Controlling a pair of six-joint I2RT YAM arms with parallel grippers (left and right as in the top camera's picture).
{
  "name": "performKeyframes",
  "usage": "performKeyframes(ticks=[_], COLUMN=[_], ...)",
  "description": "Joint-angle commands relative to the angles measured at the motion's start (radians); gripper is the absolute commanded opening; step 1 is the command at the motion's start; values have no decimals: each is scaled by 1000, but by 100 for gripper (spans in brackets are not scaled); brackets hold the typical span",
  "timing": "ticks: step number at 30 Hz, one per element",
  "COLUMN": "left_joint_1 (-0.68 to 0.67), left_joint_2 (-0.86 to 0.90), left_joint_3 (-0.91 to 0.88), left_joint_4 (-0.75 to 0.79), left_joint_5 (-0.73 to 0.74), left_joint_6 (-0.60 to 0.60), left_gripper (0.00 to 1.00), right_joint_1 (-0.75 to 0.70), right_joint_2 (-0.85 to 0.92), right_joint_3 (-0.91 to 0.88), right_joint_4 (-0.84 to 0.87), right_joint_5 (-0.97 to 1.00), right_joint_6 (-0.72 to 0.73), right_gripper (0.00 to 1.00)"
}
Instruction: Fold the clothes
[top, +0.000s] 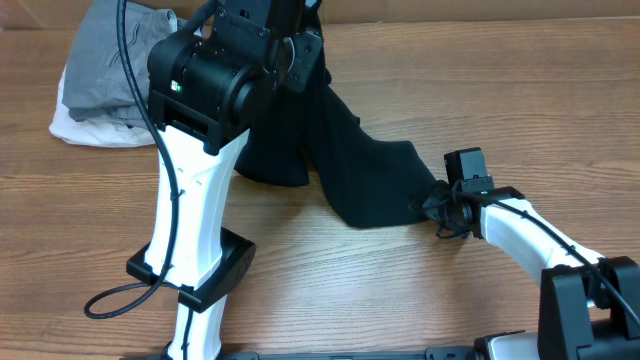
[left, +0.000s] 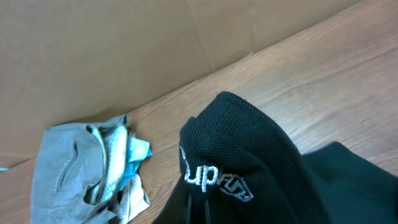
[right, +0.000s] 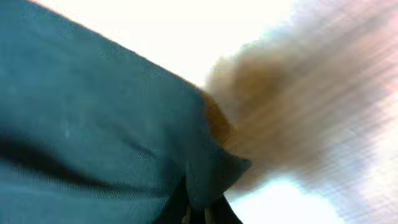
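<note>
The black garment (top: 350, 165) hangs stretched between my two grippers above the wooden table. My left gripper (top: 296, 52) is shut on its collar end at the top centre, lifted off the table. The left wrist view shows the collar band with white lettering (left: 214, 180) pinched at the fingers (left: 198, 208). My right gripper (top: 437, 207) is shut on a lower corner of the garment near the table at right. The right wrist view shows dark fabric (right: 106, 124) on the left of the frame, with its corner pinched at the fingertips (right: 196, 211).
A pile of folded grey, white and light-blue garments (top: 105, 75) lies at the back left; it also shows in the left wrist view (left: 87, 168). A brown cardboard wall (left: 124, 50) runs along the table's far edge. The left arm's white link and black cable (top: 190, 240) cross the table's left front.
</note>
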Motion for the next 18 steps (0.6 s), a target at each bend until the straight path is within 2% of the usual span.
performKeyframes(ticks=[1,7,12,18], left_joint_1=[6,6,6,6], left_joint_2=[-12,-69,-149,-250], left_joint_3=[3,4,4,4], left_joint_4=[25,58,57,58], left_joint_5=[-95,-131,-170,-211], left_joint_6=[-56,-58,-72,-73], left_gripper=[4,4,4,4], right_joint_1=[-74,-240,-415,-553], right_joint_2=[-26,-81,-93,-93], right_joint_3=[139,520,942,1306], right_joint_4=[-125,-472,-755,-983], right_joint_5=[13,-56,-204,-249], right_joint_6=[-94,-262,-422,-507], right_gripper=[4,4,4,4])
